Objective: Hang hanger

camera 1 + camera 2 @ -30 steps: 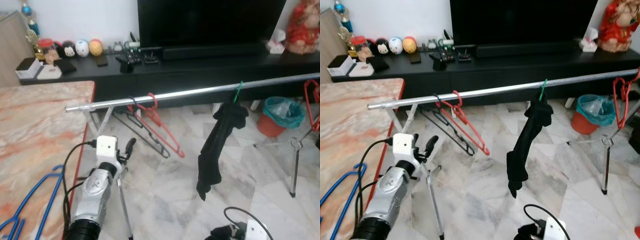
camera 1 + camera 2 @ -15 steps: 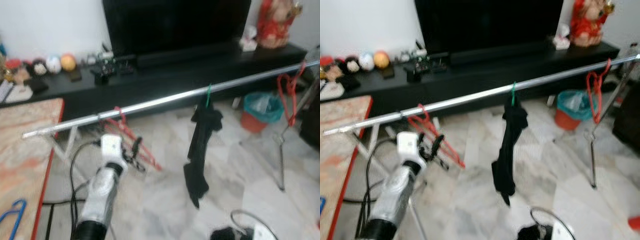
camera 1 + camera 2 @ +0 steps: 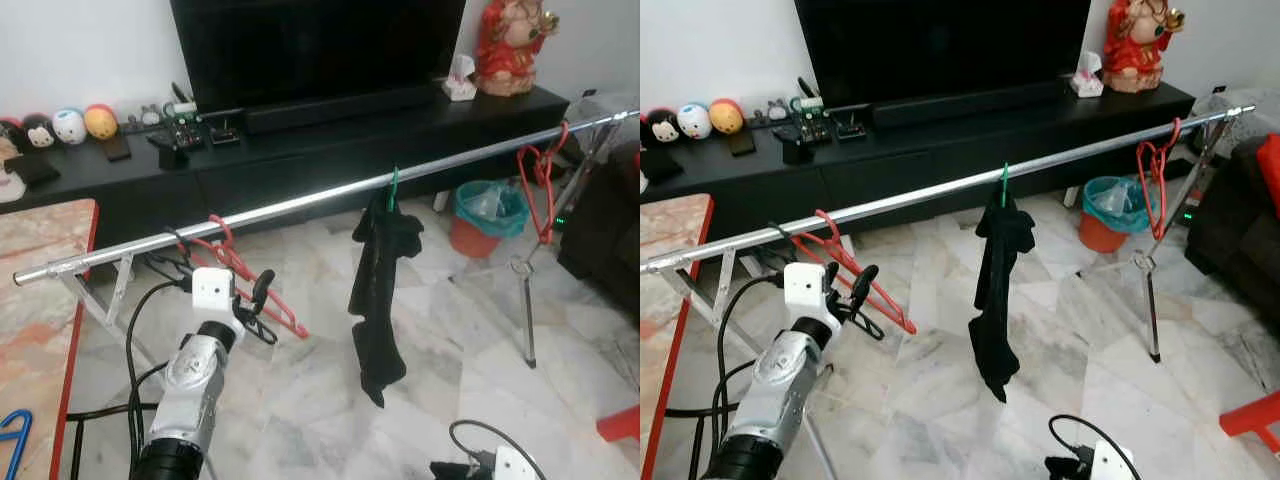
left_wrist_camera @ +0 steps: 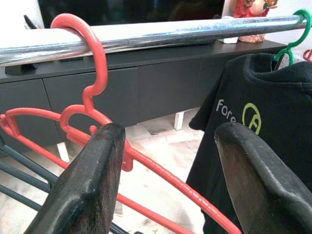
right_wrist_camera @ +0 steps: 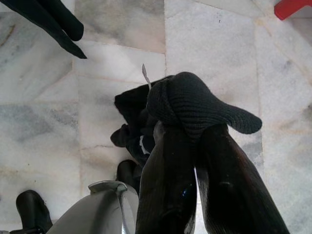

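Hovering open beside red hanger (image 4: 92, 122) on rail (image 4: 161, 36): left gripper (image 4: 168, 180). Right gripper (image 5: 195, 195) clamping black cloth (image 5: 190, 105). Risk: nudging hook off rail.

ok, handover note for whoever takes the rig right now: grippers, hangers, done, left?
Left gripper: open, empty, raised just short of the red hanger.
Right gripper: well above the floor, shut on a dark knit cloth.
Rail: red hanger hooked on near its left end with a black hanger beside it; black T-shirt on a green hanger mid-rail; more red hangers at the right end.
Blue hanger lies on the table.
Done: red hanger looks hung.
Left: probably the blue one.
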`<state>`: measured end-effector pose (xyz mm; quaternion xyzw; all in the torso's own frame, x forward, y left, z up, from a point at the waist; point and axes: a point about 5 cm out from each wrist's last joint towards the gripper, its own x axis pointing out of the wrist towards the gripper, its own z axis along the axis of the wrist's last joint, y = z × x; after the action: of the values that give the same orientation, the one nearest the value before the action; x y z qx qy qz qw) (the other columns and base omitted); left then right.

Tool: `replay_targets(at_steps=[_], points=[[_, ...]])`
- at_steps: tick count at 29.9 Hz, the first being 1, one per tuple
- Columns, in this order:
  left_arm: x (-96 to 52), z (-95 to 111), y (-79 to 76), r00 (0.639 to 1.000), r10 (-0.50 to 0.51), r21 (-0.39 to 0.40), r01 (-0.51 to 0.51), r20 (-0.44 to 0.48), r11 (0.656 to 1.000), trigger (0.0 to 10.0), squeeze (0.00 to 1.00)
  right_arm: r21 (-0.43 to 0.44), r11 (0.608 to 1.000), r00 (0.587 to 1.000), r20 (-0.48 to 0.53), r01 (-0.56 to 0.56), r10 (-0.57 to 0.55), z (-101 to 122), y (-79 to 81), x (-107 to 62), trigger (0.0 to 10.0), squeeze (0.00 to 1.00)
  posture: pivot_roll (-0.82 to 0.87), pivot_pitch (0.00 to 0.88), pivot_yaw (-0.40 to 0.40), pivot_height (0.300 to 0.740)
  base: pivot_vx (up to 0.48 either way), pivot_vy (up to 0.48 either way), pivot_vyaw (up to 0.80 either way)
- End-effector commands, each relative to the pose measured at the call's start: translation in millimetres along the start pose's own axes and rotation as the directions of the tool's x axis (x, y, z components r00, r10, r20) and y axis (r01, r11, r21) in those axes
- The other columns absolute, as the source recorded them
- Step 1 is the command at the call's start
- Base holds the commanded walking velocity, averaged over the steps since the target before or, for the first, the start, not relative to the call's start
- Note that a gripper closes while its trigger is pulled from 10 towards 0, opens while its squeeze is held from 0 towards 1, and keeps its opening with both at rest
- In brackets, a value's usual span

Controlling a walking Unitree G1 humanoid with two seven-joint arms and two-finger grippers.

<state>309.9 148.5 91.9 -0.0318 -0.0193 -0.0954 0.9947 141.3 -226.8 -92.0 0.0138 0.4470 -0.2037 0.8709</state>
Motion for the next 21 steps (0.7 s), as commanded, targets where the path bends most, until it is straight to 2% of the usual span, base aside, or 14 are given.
replay_targets(at_steps=[1,7,21], points=[[-0.8,1.6,1.4,1.0,0.005,-0.001,-0.005,-0.002,1.0,10.0,0.0,-0.005,1.0,1.0,0.015,-0.005,0.005,1.7,1.1,0.0,10.0,0.0,0.01,0.0,0.015,0.74,0.0,0.0,0.0],[0.2,0.3,0.3,1.0,0.005,0.009,-0.005,-0.015,1.0,10.0,0.0,-0.005,1.0,1.0,0.013,-0.007,0.007,1.1,1.9,-0.2,10.0,0.0,0.01,0.0,0.015,0.74,0.0,0.0,0.0],[0.3,0.6,1.7,1.0,0.017,0.019,-0.017,-0.017,1.0,10.0,0.0,-0.01,1.0,1.0,0.005,-0.01,0.01,-0.7,1.9,-0.5,10.0,0.0,0.01,0.0,0.014,0.74,0.33,0.0,0.0]])
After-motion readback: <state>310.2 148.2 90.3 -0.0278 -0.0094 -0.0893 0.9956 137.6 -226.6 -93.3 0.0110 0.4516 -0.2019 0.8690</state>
